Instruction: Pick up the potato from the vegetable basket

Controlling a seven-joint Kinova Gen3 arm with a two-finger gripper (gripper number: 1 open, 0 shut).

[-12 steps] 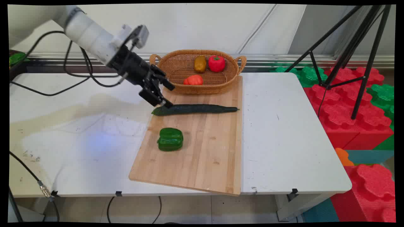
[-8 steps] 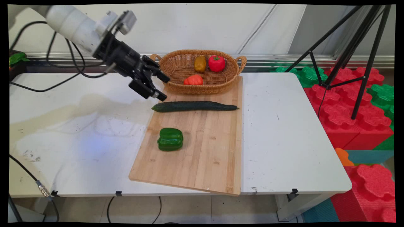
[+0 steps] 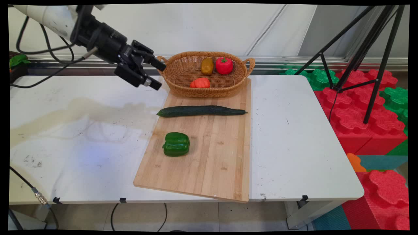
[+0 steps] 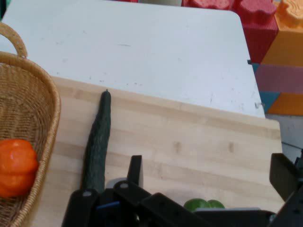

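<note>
One pincer: the pincer [image 3: 158, 75] hangs spread and empty above the worktop [image 3: 294, 137], beside the basket [image 3: 183, 70].
Nearest: cucumber [image 3: 200, 111] lying across the cutting board [image 3: 209, 163].
Nearby: green pepper [image 3: 176, 144] on the board.

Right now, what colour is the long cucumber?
Dark green; the cucumber shows best in the main view.
</note>
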